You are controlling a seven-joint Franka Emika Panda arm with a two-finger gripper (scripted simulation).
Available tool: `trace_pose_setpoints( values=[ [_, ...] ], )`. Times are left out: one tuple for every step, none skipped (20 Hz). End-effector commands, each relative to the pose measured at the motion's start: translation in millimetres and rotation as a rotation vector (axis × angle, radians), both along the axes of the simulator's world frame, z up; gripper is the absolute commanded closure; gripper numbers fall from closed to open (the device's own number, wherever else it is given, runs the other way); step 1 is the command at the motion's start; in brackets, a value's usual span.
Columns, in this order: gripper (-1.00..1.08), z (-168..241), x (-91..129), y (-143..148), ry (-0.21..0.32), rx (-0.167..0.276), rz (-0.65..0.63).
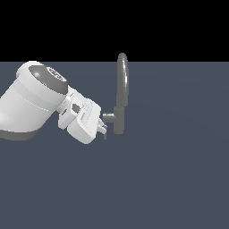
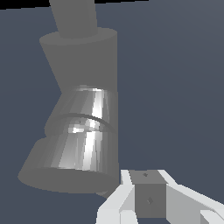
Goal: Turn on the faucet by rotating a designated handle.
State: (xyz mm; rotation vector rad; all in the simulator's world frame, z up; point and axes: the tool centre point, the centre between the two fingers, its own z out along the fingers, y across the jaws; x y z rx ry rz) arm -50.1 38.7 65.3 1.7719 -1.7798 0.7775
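The faucet (image 1: 119, 120) is a small grey tap whose tall narrow arched spout (image 1: 122, 76) rises above a short body. The handle (image 1: 108, 116) shows as a short horizontal stub pointing to the exterior view's left; its thin lever is hidden by my hand. My gripper (image 1: 103, 130) sits right at the stub's end, just under it, tips seeming to touch. The wrist view shows the grey, partly shiny faucet body (image 2: 83, 131) from close, with my white fingers (image 2: 148, 199) at the bottom edge. The gap between the fingers is visible at the lower right.
The big white robot arm (image 1: 31, 100) takes up the exterior view's left side. The faucet stands on a flat dark blue-grey floor (image 1: 179, 170), with black background above the horizon.
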Motion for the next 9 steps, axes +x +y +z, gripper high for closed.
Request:
trace_pose_setpoints(
  values=[
    [1.08,-17,1,-2,0.020,-0.005,0.000],
    [1.08,-20,3,-2,0.022,-0.005,-0.001],
    [1.08,-23,6,-2,0.025,-0.004,-0.001],
    [1.08,-27,8,-2,0.027,-0.004,-0.002],
    [1.08,-30,10,-2,0.030,-0.004,-0.002],
    [1.08,-33,12,-3,0.032,-0.003,-0.003],
    [1.08,-37,14,-3,0.035,-0.003,-0.003],
    [1.08,-40,16,-3,0.037,-0.003,-0.003],
    [1.08,-40,16,-3,0.037,-0.003,-0.003]
  ],
)
